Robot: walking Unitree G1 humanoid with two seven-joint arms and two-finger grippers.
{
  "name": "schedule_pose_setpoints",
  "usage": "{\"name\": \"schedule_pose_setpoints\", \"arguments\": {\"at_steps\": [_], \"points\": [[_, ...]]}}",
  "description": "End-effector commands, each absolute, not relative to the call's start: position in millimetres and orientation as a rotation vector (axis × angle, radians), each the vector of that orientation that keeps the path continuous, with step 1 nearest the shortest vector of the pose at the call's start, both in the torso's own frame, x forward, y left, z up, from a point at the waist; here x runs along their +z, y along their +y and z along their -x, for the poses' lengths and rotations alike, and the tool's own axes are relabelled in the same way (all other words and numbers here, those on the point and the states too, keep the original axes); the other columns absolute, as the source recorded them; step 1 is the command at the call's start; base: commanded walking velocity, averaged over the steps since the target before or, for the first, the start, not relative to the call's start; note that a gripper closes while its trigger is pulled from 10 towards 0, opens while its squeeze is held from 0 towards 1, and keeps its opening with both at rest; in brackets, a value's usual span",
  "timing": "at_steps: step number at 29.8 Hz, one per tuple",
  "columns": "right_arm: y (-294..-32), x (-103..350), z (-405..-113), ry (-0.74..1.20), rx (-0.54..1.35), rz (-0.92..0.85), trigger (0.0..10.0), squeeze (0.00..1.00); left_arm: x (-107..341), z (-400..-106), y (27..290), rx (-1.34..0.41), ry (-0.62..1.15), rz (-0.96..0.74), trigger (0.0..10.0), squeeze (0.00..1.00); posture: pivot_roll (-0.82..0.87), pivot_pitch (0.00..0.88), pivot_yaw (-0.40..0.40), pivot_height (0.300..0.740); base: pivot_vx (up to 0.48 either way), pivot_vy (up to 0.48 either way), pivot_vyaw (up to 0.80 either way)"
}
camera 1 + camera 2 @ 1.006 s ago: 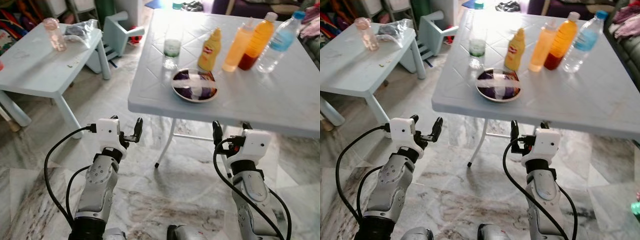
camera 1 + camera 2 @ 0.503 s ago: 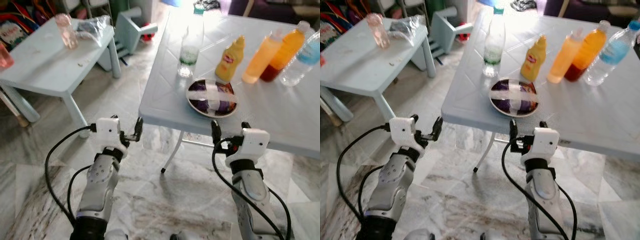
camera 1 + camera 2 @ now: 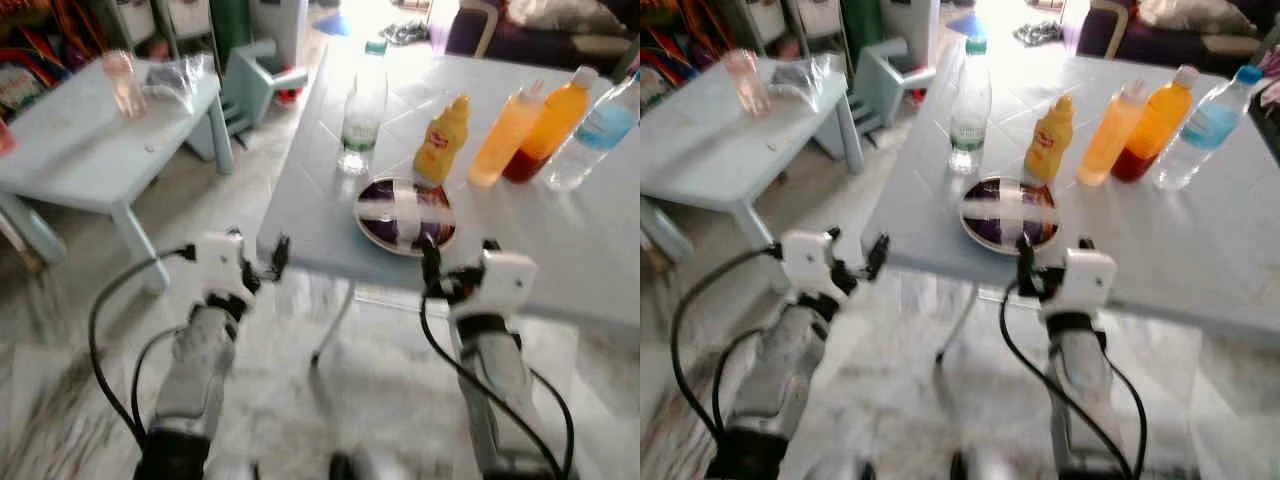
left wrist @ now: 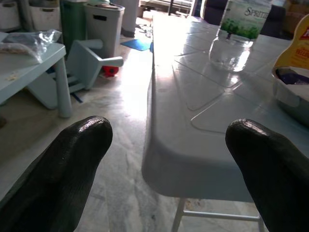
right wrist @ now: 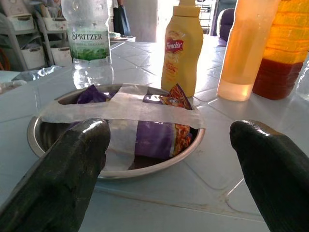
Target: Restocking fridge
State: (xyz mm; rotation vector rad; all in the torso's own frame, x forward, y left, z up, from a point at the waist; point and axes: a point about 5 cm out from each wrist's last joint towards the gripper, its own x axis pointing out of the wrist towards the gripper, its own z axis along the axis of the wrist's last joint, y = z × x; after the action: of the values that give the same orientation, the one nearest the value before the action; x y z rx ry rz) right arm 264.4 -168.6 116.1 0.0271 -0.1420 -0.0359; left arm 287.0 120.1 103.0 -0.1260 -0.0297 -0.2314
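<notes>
A white plastic table (image 3: 560, 240) carries a clear Spritzer water bottle (image 3: 362, 110), a yellow mustard bottle (image 3: 443, 140), a pale orange bottle (image 3: 505, 135), an orange juice bottle (image 3: 545, 125) and a blue-labelled water bottle (image 3: 595, 135). Near the front edge sits a metal bowl (image 3: 405, 215) holding a purple packet under crossed white tape. My left gripper (image 3: 258, 250) is open and empty at the table's front left corner. Just before the bowl (image 5: 116, 145), my right gripper (image 3: 460, 255) stands open, holding nothing.
A low pale-blue table (image 3: 80, 150) at the left holds a pink cup (image 3: 122, 85) and a plastic bag (image 3: 175, 75). A tipped-over stool (image 3: 250, 85) lies behind it. Marble floor runs between the two tables. A dark sofa (image 3: 560, 25) stands beyond the white table.
The view has drawn closer to the white table and is blurred. Both grippers have moved forward to its front edge, still open.
</notes>
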Motion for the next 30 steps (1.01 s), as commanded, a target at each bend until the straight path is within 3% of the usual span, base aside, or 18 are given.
{"name": "schedule_pose_setpoints", "arguments": {"at_steps": [1,14,30], "points": [[-179.9,114.8,-270.3,-0.125,-0.086,-0.052,10.0,0.00,102.8,-285.7,117.6,-0.239,-0.023,0.118,10.0,0.00,0.03,0.146,-0.027,0.740,0.000,0.000,0.00],[-186.5,116.2,-286.7,-0.079,-0.153,-0.215,10.0,0.00,104.0,-285.0,118.5,-0.241,-0.025,0.113,10.0,0.00,0.04,0.151,-0.023,0.740,0.000,0.000,0.00],[-150.4,111.6,-291.3,0.005,-0.023,-0.429,10.0,0.00,102.9,-284.4,120.3,-0.229,-0.021,0.104,10.0,0.00,0.04,0.159,-0.028,0.740,0.000,0.000,0.00]]}}
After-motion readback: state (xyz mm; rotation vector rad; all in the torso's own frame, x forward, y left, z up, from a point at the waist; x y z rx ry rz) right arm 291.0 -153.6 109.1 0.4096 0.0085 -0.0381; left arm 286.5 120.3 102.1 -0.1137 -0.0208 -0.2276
